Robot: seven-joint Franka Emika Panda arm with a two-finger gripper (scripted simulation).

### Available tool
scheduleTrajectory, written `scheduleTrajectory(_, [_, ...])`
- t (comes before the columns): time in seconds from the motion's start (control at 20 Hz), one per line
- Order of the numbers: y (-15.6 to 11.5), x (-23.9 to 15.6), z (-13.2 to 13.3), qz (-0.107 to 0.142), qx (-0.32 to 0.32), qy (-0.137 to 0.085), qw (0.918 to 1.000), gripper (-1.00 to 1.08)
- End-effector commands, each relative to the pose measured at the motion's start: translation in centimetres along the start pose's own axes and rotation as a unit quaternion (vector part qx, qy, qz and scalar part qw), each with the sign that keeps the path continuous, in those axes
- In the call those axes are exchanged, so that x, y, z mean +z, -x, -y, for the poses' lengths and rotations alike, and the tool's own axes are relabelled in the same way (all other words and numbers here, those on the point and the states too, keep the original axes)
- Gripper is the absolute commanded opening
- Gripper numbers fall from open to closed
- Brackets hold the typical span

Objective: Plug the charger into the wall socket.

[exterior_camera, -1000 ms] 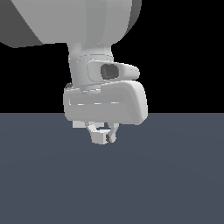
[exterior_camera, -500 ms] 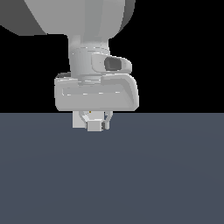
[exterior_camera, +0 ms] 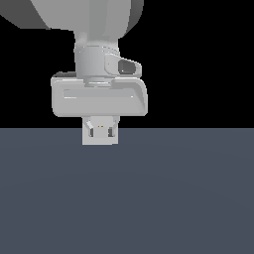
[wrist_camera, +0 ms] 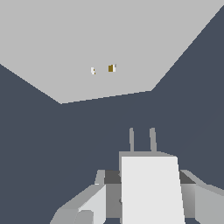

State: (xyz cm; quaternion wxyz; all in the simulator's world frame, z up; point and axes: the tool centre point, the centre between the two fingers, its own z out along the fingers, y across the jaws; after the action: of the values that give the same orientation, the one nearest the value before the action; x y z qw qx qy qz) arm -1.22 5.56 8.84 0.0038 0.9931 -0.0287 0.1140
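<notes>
Only the wrist view shows charger [wrist_camera: 151,188] prongs facing wall socket [wrist_camera: 87,43].

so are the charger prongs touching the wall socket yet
Apart. In the wrist view the charger has its prongs pointing at the wall socket, with a band of dark floor showing between the prong tips and the plate's edge.

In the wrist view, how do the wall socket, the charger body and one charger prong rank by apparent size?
1. wall socket, largest
2. charger body; it lies nearer the camera, so true size is unsure
3. one prong, smallest
</notes>
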Motion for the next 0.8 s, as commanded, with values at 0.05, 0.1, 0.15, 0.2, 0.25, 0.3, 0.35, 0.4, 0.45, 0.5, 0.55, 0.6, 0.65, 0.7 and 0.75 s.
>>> scheduleTrajectory(0.05, [-0.3, -0.4, 0.6, 0.001, -0.032, -0.007, 0.9995, -1.00])
scheduleTrajectory(0.1, [-0.4, -0.5, 0.7, 0.001, -0.039, -0.009, 0.9992, -1.00])
scheduleTrajectory(0.15, [-0.5, -0.6, 0.9, 0.001, -0.045, -0.011, 0.9989, -1.00])
scheduleTrajectory(0.2, [-0.5, -0.7, 1.0, 0.001, -0.051, -0.012, 0.9986, -1.00])
scheduleTrajectory(0.25, [-0.6, -0.8, 1.1, 0.001, -0.056, -0.013, 0.9983, -1.00])
scheduleTrajectory(0.3, [-0.6, -0.9, 1.2, 0.001, -0.061, -0.014, 0.9981, -1.00])
scheduleTrajectory(0.35, [-0.6, -0.9, 1.2, 0.001, -0.065, -0.015, 0.9978, -1.00])
scheduleTrajectory(0.4, [-0.6, -1.0, 1.3, 0.002, -0.068, -0.016, 0.9976, -1.00])
scheduleTrajectory(0.45, [-0.7, -1.0, 1.4, 0.002, -0.071, -0.017, 0.9974, -1.00])
scheduleTrajectory(0.5, [-0.7, -1.0, 1.4, 0.002, -0.073, -0.017, 0.9972, -1.00])
scheduleTrajectory(0.55, [-0.7, -1.0, 1.4, 0.002, -0.074, -0.018, 0.9971, -1.00])
scheduleTrajectory(0.6, [-0.7, -1.0, 1.5, 0.002, -0.075, -0.018, 0.9970, -1.00])
scheduleTrajectory(0.65, [-0.7, -1.0, 1.5, 0.002, -0.075, -0.018, 0.9970, -1.00])
scheduleTrajectory(0.7, [-0.7, -1.0, 1.5, 0.002, -0.075, -0.018, 0.9970, -1.00])
scheduleTrajectory(0.75, [-0.7, -1.0, 1.5, 0.002, -0.075, -0.018, 0.9970, -1.00])
